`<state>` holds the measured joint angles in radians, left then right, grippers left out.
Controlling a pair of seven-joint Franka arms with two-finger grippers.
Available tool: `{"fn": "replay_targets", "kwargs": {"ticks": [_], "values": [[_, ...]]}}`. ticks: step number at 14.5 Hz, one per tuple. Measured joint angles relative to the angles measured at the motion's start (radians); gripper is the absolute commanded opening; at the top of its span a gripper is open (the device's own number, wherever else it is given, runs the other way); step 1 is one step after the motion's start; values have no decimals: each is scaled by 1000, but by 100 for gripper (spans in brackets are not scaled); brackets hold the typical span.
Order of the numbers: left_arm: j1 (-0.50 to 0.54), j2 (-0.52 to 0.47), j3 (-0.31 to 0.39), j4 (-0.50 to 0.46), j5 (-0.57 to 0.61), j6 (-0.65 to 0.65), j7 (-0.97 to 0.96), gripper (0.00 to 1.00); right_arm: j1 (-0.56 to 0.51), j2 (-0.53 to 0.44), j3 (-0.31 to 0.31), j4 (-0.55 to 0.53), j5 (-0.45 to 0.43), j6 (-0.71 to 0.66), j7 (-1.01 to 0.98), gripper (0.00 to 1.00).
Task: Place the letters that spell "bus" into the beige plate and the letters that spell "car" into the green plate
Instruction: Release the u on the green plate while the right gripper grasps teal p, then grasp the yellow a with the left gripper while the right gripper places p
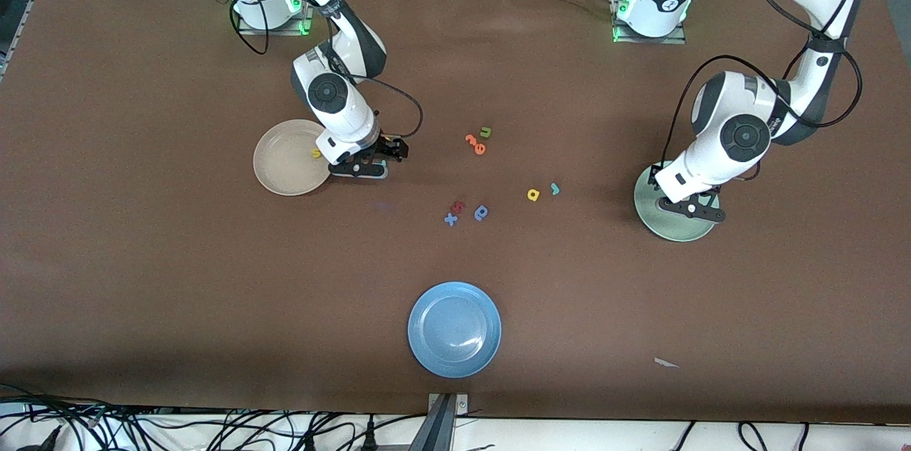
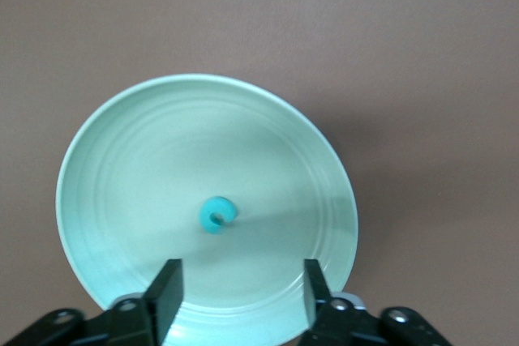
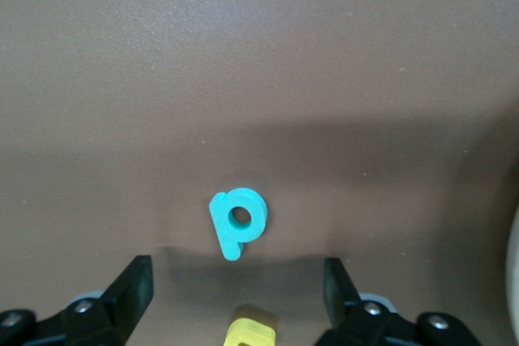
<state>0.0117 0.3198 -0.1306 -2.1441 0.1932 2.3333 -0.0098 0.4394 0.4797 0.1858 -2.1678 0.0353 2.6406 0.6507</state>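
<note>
My left gripper point(image 1: 690, 211) hangs open over the green plate point(image 1: 658, 222). In the left wrist view a teal c point(image 2: 217, 215) lies in the middle of the green plate point(image 2: 122, 168), clear of the gripper point(image 2: 242, 269). My right gripper point(image 1: 359, 168) is low and open beside the beige plate point(image 1: 285, 159), which holds a yellow letter point(image 1: 316, 153) near its rim. The right wrist view shows the teal p point(image 3: 238, 220) flat on the table just ahead of the gripper point(image 3: 239, 269). Another yellow letter point(image 3: 251, 334) lies between the fingers, touching neither. The yellow a point(image 1: 533, 195) and teal r point(image 1: 554, 188) lie mid-table.
A green u point(image 1: 485, 131) and two orange letters point(image 1: 475, 144) lie mid-table. A red letter point(image 1: 459, 206), blue x point(image 1: 450, 220) and blue a-like letter point(image 1: 481, 213) sit nearer the camera. The blue plate point(image 1: 454, 329) is nearest. A white scrap point(image 1: 665, 363) lies toward the left arm's end.
</note>
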Motion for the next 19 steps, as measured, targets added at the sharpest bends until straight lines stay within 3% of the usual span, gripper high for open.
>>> {"fn": "replay_targets", "kwargs": {"ticks": [2,5,10,17,19], "values": [[-8,1,-35,20,-39,1,-40,100,0,0,0,0,-39,0,0,73],[-78,21,-103,43,-83,2,-220,100,0,1,0,-1,-97,0,2,73],[-271,136,-119,158,-83,4,-504,100,0,4,0,1,-142,3,3,71],[-317,319,-117,340,-61,5,-536,100,0,5,-2,10,-245,4,3,46],[-324,340,-117,357,-53,5,-529,100,0,5,-3,10,-248,4,3,31]]}}
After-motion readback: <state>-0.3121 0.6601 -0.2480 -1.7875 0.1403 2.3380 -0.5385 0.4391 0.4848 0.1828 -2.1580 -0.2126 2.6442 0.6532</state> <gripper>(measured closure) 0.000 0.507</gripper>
